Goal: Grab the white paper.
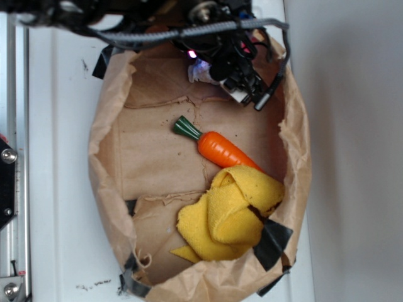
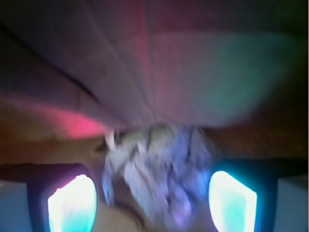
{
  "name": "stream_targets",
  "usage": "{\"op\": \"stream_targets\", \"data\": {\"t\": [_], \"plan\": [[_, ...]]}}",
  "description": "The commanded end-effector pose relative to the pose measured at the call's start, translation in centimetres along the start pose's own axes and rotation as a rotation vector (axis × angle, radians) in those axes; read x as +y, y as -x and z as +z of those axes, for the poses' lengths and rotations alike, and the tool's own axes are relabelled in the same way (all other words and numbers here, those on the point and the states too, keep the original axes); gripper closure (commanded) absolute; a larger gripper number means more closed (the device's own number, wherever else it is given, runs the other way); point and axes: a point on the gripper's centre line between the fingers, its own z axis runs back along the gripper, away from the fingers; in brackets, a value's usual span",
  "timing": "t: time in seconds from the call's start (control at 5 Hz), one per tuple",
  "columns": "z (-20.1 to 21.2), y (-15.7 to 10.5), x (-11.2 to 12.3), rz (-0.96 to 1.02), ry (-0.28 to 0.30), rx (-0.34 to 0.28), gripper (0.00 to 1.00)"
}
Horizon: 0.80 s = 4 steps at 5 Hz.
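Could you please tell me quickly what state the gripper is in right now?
Gripper: open, fingers either side of the crumpled off-white wad of paper, not yet closed on it.

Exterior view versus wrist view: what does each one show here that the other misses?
Only the exterior view shows the orange toy carrot, the yellow cloth and the whole brown paper bag they lie in. Only the wrist view shows both fingertips apart, with the wad between them; whether they touch it is too blurred to tell. Both show the white paper, at the bag's far end under the gripper, and brown bag surface.
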Motion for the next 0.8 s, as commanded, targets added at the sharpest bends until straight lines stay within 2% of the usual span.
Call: {"op": "stream_targets", "data": {"t": [0.0,0.2,0.4,0.6], "plan": [[-0.32,-3.13,-1.51,-0.022,0.023,-0.135,0.00],[-1.16,-3.21,-2.04,-0.010,-0.013,-0.143,0.80],[-1.16,-3.54,-2.00,-0.010,-0.008,-0.135,1.00],[-0.42,-3.76,-1.92,-0.011,0.007,-0.107,1.00]]}}
